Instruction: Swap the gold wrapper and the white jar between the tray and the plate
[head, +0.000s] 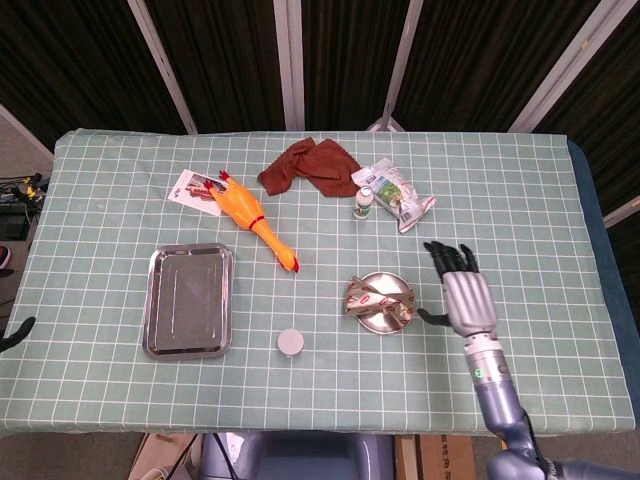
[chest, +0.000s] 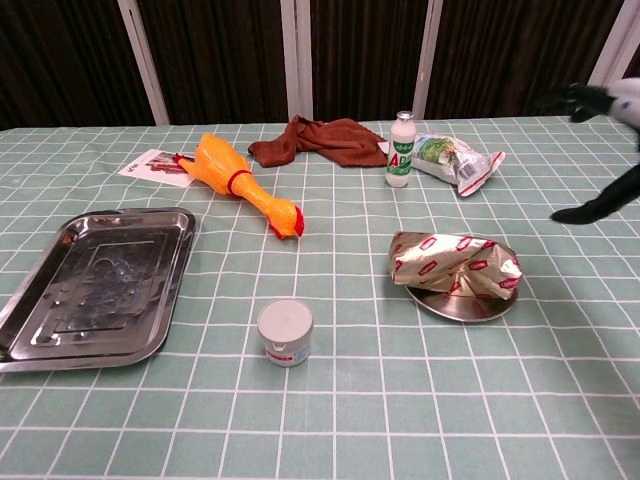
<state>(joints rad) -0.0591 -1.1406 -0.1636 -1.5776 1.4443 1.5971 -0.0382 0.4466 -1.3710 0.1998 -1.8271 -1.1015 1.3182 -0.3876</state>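
The gold wrapper (head: 376, 299) (chest: 455, 263) lies across the small metal plate (head: 384, 322) (chest: 462, 304), right of centre. The white jar (head: 290, 343) (chest: 285, 332) stands on the cloth between the plate and the metal tray (head: 187, 300) (chest: 95, 284), which holds nothing. My right hand (head: 463, 291) (chest: 605, 145) hovers open to the right of the plate, fingers spread, apart from the wrapper. A dark fingertip of my left hand (head: 12, 333) shows at the far left edge in the head view; its state is unclear.
A rubber chicken (head: 251, 216) (chest: 243, 183), a printed card (head: 194, 186), a brown cloth (head: 312, 166) (chest: 319, 139), a small white bottle (head: 363, 203) (chest: 400, 136) and a snack bag (head: 399, 196) (chest: 455, 160) lie across the back half of the table.
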